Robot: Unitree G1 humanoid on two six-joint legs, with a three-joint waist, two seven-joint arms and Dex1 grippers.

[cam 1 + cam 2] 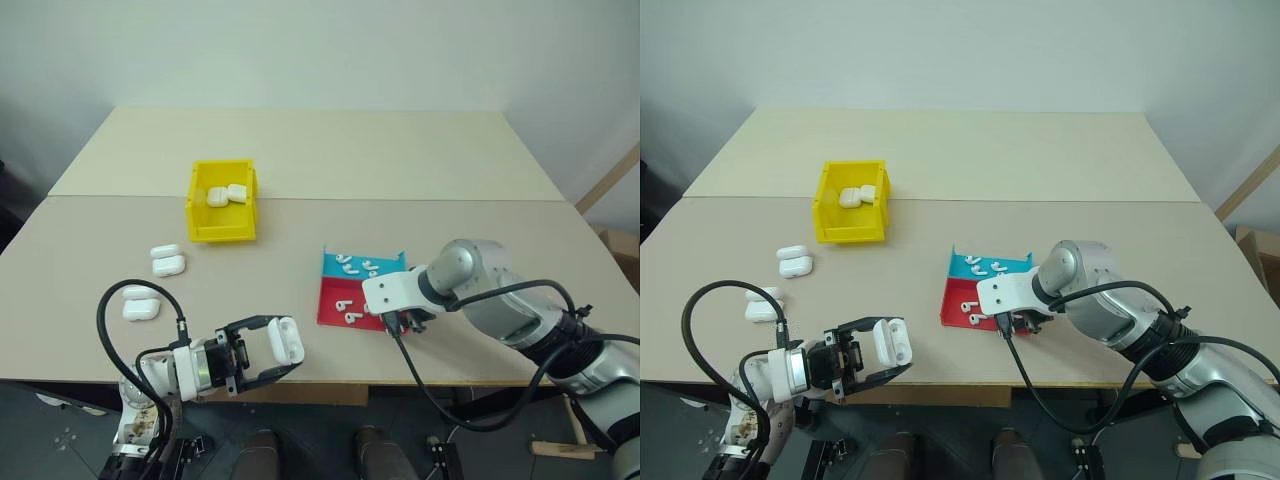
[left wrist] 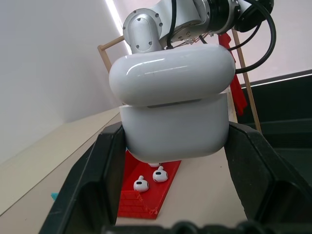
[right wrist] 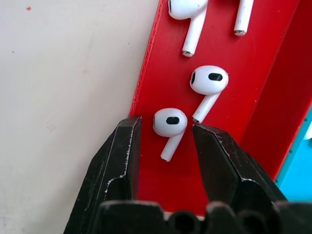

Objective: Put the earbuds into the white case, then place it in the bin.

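Already, two closed cases [image 1: 227, 194] are lying in the yellow bin [image 1: 221, 228], so part of the job looks done. Near the table's front edge, the left gripper [image 1: 262, 357] is clamping a white case [image 1: 284, 340] with its lid hinged up. The right gripper [image 3: 163, 134] is pointing down into the tray's red half [image 1: 333, 296], its fingers parted narrowly around one earbud [image 3: 169, 126] but not yet pinching it. Other earbuds [image 1: 356, 265] are waiting on the blue half, and two more cases [image 1: 166, 260] are sitting on the table, so much is remaining: filling, closing, binning.
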